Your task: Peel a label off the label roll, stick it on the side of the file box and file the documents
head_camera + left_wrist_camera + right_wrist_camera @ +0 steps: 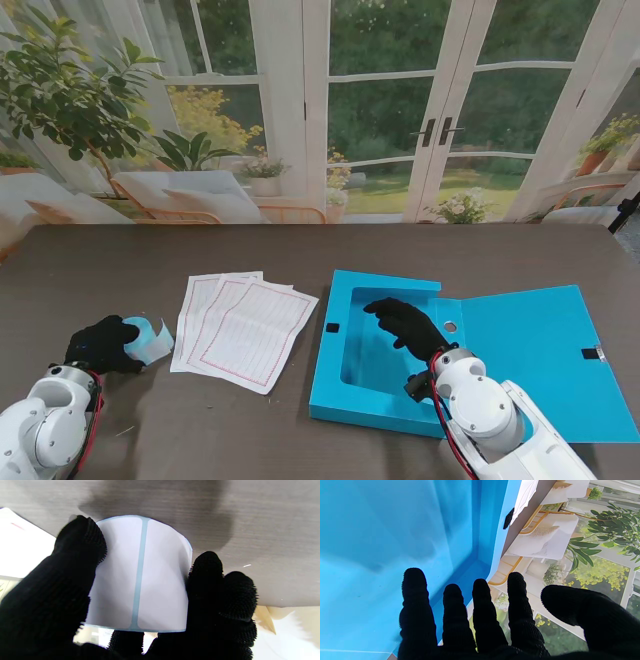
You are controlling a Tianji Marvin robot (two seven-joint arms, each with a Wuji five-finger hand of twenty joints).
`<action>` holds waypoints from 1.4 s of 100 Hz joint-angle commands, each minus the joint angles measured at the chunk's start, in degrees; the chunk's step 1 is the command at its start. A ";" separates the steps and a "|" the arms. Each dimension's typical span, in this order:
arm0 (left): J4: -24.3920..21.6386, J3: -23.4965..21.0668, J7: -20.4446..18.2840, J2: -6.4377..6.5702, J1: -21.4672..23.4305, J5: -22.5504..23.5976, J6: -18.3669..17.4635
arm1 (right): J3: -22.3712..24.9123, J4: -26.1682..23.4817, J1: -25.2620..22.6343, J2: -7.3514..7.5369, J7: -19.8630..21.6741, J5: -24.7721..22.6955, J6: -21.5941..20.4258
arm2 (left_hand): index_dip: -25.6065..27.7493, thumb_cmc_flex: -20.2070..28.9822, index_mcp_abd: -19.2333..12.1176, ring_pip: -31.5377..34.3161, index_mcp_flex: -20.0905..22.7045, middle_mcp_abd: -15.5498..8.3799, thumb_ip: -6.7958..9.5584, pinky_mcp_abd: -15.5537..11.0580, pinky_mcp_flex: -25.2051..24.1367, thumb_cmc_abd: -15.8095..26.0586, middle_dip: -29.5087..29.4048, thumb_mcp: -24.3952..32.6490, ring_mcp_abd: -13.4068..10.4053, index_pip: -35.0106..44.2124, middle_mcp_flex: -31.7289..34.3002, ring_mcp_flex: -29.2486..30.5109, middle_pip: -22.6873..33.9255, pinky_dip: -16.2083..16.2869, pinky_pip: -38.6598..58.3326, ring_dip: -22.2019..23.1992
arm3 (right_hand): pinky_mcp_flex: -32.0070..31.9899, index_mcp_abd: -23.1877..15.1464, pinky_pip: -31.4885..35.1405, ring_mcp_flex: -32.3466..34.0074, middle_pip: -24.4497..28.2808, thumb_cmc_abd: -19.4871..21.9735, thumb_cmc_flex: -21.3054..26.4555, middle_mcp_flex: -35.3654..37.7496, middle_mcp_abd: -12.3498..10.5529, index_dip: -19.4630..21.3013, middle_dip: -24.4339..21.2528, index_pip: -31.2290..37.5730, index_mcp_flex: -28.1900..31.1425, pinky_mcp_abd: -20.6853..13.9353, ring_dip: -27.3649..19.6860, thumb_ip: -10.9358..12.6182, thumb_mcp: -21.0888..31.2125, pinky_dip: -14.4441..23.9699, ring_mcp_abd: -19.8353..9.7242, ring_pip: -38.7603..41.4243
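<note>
- Black-gloved left hand (100,343) grips the white-and-pale-blue label roll (150,340); no label peeled.
- Black-gloved right hand (405,325), fingers spread, holds nothing over the open blue plastic file box (335,385).
- White ruled paper documents (240,328) remain unfiled.

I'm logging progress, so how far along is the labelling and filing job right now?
Early. Done: the file box lies open. In hand: the left hand grips the label roll; the right hand, open, is over the box. Left: no label seen on the box, and the papers lie on the table.

Matt wood-grain table (300,420), glossy plastic file box (375,300), smooth paper label roll (140,580)
</note>
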 commanded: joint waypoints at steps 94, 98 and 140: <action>-10.38 -6.51 1.76 -2.43 4.63 0.22 -7.51 | 0.05 1.27 0.47 -0.40 0.60 0.83 -0.82 | 2.04 13.34 4.01 3.97 4.18 -8.08 4.43 -0.44 -0.46 2.42 2.09 16.65 -3.26 9.54 36.88 4.99 5.66 4.00 0.90 2.54 | -22.99 0.03 -1.43 1.41 -0.25 1.42 0.56 1.08 0.76 -0.78 -0.46 0.23 1.96 -1.46 0.45 1.69 -1.75 1.62 0.16 -0.77; -11.05 -6.61 1.67 -2.48 4.70 0.09 -7.78 | 0.07 1.19 0.43 -0.39 0.61 0.81 -0.84 | 2.07 13.26 3.95 3.93 4.13 -8.07 4.43 -0.53 -0.46 2.53 2.11 16.56 -3.39 9.55 36.88 4.99 5.65 4.15 0.89 2.57 | -22.99 0.07 -1.44 1.44 -0.26 1.39 0.53 1.06 0.74 -0.78 -0.46 0.23 1.99 -1.45 0.46 1.69 -1.78 1.62 0.11 -0.76; -16.11 -4.83 -0.84 -3.14 3.66 -4.56 -10.86 | 0.36 0.61 0.24 -0.45 0.06 0.51 -1.14 | 2.23 13.39 4.18 3.95 3.84 -8.04 4.60 -0.40 -0.52 2.82 2.31 16.40 -3.33 9.62 36.72 4.99 5.64 4.96 0.72 2.82 | -22.97 0.25 -1.43 1.45 -0.25 1.43 0.54 1.22 0.80 -0.81 -0.46 0.18 1.98 -1.44 0.45 1.72 -1.80 1.63 0.20 -0.80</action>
